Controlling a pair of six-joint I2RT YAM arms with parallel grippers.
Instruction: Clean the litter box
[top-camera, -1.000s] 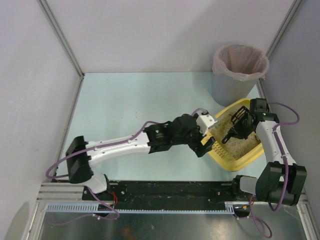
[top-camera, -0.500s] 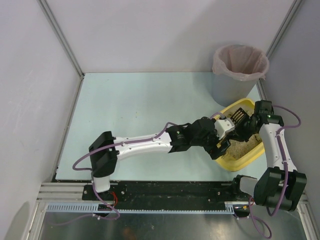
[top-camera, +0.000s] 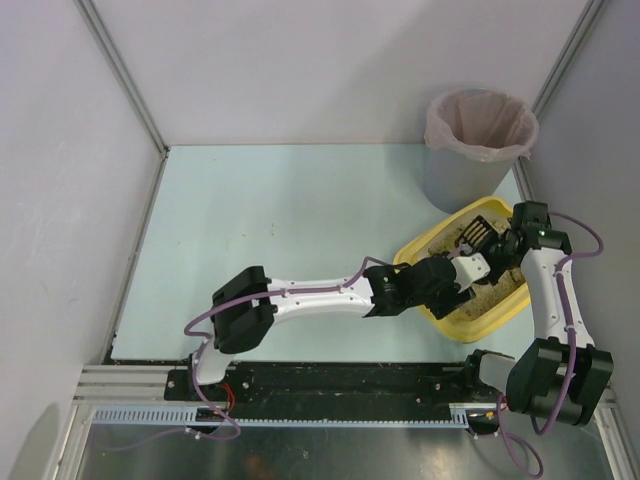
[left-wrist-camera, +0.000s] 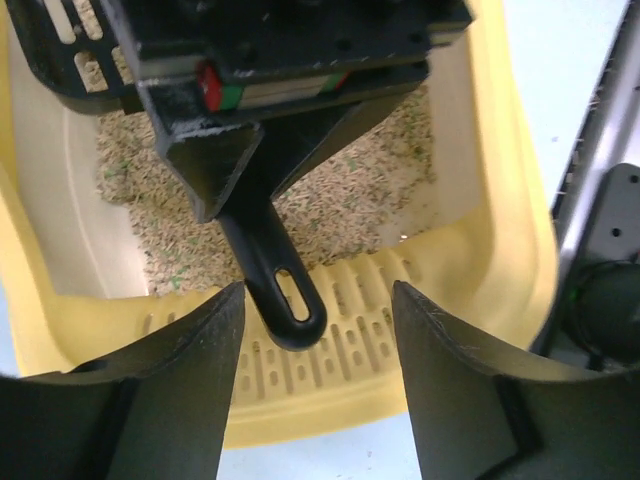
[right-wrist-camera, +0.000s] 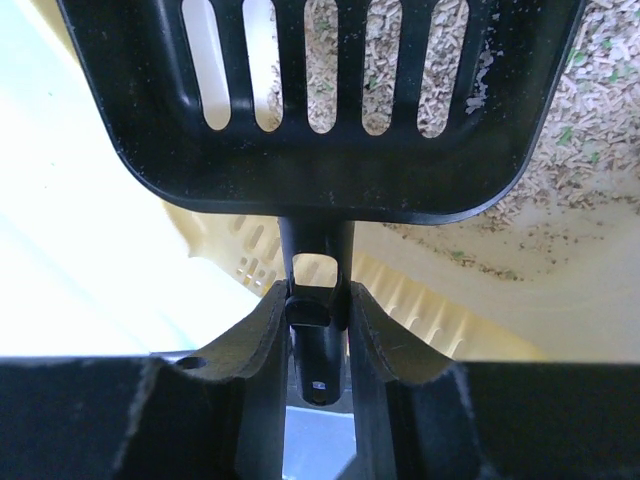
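Observation:
The yellow litter box (top-camera: 478, 322) sits at the table's right side with beige litter (right-wrist-camera: 570, 150) inside. My right gripper (top-camera: 497, 250) is shut on the handle of a black slotted scoop (top-camera: 478, 233), held over the litter. In the right wrist view the jaws (right-wrist-camera: 318, 320) pinch the handle below the scoop's blade (right-wrist-camera: 320, 100). My left gripper (top-camera: 478, 275) has reached across to the box's near rim. In the left wrist view it (left-wrist-camera: 318, 390) stands open, its fingers (left-wrist-camera: 160, 400) either side of the slotted rim (left-wrist-camera: 400, 330). The scoop's handle end (left-wrist-camera: 285, 300) hangs just beyond.
A grey round bin with a pink bag liner (top-camera: 478, 140) stands at the back right, just behind the litter box. Grey walls enclose the table on the left, back and right. The left arm (top-camera: 320, 295) lies stretched low across the table's front.
My left arm has stretched further right to the litter box's near rim, and its jaws have narrowed. The right gripper has shifted slightly toward the front with the scoop.

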